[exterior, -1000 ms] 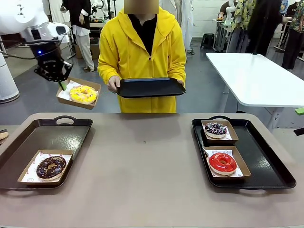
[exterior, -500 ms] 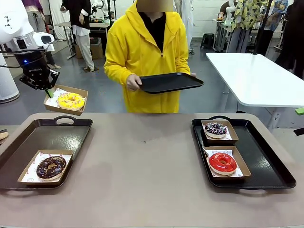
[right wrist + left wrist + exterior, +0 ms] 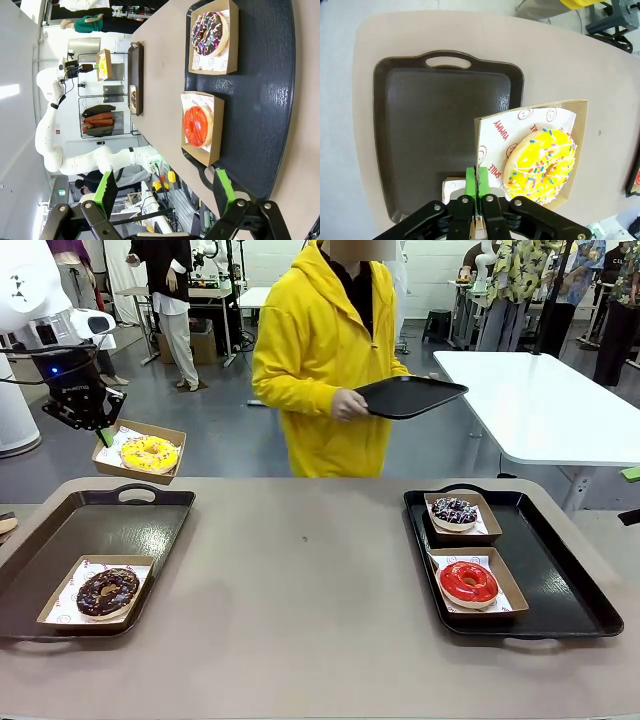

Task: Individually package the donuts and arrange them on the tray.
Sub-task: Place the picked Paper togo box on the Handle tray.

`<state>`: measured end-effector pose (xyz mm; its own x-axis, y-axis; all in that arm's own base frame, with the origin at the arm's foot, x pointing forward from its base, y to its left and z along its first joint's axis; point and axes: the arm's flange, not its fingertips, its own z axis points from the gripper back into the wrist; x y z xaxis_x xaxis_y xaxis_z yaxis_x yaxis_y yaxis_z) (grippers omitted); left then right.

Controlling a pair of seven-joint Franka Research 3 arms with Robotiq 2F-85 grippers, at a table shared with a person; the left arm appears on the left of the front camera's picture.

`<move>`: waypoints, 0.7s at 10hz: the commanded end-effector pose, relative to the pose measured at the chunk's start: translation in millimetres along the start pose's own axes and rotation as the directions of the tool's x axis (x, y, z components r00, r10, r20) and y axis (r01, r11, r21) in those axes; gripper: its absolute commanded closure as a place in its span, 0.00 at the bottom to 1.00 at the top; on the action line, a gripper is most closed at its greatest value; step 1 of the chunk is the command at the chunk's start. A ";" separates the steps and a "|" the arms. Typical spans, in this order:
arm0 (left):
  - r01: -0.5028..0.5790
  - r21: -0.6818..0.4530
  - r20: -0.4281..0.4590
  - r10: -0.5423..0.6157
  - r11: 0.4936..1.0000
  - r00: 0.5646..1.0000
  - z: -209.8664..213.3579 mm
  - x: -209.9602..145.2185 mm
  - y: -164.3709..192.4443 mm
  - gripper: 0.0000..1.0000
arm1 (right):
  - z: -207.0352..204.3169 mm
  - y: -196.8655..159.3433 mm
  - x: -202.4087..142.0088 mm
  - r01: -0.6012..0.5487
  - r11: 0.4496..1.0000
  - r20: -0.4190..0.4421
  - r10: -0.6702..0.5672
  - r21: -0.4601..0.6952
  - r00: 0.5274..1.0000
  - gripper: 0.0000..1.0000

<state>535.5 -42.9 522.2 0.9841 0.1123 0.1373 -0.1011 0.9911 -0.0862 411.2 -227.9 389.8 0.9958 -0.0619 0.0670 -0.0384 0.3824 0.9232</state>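
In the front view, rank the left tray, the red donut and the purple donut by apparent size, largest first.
1. left tray
2. red donut
3. purple donut, though it sits farther from the camera, so the two donuts' true sizes may match.

At the bottom centre of the frame, the left end effector (image 3: 476,192) is clamped on the edge of a shallow cardboard box (image 3: 580,137) lined with printed paper. The yellow-iced donut (image 3: 541,165) with coloured sprinkles sits in it at lower right. Beneath, a dark tray (image 3: 430,135) lies on the beige counter (image 3: 560,65).
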 end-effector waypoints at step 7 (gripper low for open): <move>0.088 -0.004 -0.027 -0.088 0.996 0.996 -19.4 4.3 24.8 0.99 | -0.9 1.7 -3.0 -0.001 1.000 0.004 0.001 0.001 1.000 0.00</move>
<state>540.6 -30.5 506.2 0.9917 0.0647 0.1111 -0.0565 0.9955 -0.0758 411.3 -227.8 389.8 0.9958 -0.0617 0.0671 -0.0385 0.3823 0.9232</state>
